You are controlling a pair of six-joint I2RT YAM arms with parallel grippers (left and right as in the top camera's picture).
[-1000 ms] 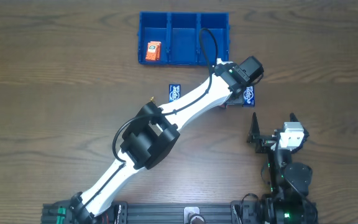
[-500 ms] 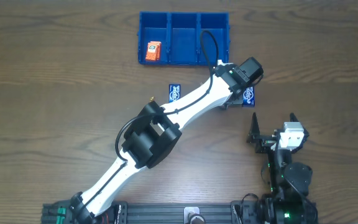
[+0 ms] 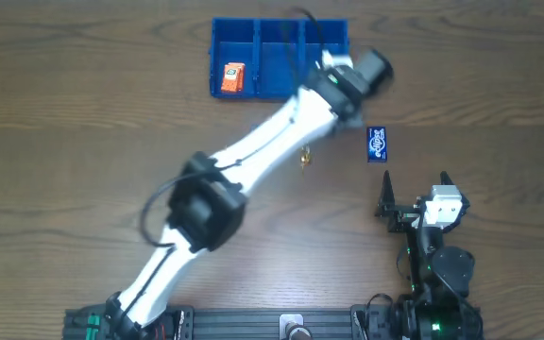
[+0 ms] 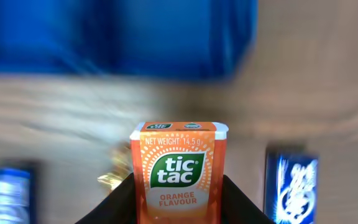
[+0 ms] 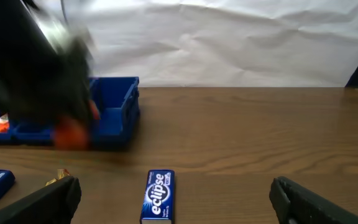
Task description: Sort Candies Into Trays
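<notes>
My left gripper is shut on an orange candy box, held upright. In the top view this gripper shows by the right end of the blue three-compartment tray. Another orange box lies in the tray's left compartment. A blue gum pack and a small gold wrapped candy lie on the table below the tray. The left wrist view has a blue pack and a second blue pack on either side. My right gripper stands open and empty near its base.
The brown wooden table has free room on the left and far right. The left arm's long white link crosses the middle diagonally. In the right wrist view the blue pack lies just ahead of the open right gripper.
The left arm has lifted and swung toward the tray with the orange box in its gripper, uncovering the gold candy and covering the left blue pack. The right arm has kept still.
</notes>
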